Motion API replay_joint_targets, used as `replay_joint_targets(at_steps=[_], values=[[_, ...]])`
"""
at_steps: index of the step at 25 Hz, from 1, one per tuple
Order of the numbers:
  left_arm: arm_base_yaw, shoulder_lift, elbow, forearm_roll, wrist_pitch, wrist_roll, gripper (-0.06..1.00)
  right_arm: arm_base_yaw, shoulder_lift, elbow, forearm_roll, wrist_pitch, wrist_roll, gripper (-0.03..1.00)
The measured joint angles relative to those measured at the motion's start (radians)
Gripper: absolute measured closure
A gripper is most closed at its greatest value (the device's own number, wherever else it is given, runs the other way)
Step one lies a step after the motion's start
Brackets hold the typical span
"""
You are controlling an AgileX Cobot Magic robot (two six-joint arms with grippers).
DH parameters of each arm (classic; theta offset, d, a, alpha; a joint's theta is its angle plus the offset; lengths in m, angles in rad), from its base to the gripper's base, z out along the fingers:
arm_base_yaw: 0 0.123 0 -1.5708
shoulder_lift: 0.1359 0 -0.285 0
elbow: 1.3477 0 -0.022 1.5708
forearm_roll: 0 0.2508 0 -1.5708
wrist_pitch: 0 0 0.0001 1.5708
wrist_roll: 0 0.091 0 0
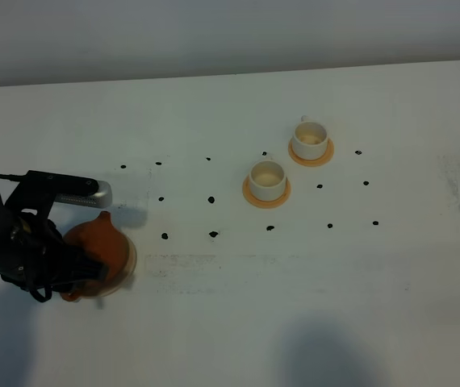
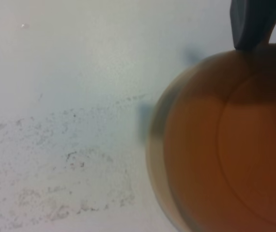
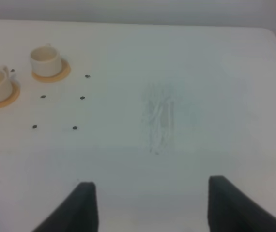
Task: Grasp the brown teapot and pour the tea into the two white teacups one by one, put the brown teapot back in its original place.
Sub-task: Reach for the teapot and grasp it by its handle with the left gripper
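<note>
A white worktop point(image 1: 230, 105), scuffed in patches and marked with a grid of black dots point(image 1: 211, 200), meets a plain grey wall point(image 1: 214, 32). The brown teapot point(image 1: 101, 242) is over a beige disc point(image 1: 131, 262) at the near left, its pointed end toward the wall and its length running near to far. The left pincer point(image 1: 81, 270) stands wide at the teapot, though I cannot tell whether it clamps it; the right pincer point(image 3: 151, 186) gapes apart.

Brown teapot point(image 2: 225, 154), dark gripper fingertip point(image 2: 252, 24) at its edge, scuffed white table point(image 2: 55, 72)
</note>
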Motion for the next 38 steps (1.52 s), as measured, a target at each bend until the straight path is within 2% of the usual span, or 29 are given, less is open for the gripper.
replay_joint_targets(at_steps=[9,11,18,30,38], values=[[-0.001,0.017,0.0,-0.005,0.0,0.001,0.5,0.0,0.0,0.0,0.0,0.0,0.001,0.48],[-0.001,0.017,0.0,-0.01,0.0,0.001,0.55,0.0,0.0,0.0,0.0,0.0,0.0,0.48],[-0.004,0.017,-0.002,-0.005,0.009,0.005,0.82,0.0,0.0,0.0,0.0,0.0,0.0,0.48],[-0.004,0.017,-0.003,-0.001,0.008,0.137,0.82,0.0,0.0,0.0,0.0,0.0,0.001,0.48],[-0.004,-0.02,-0.003,0.022,-0.021,0.184,0.82,0.0,0.0,0.0,0.0,0.0,0.001,0.48]])
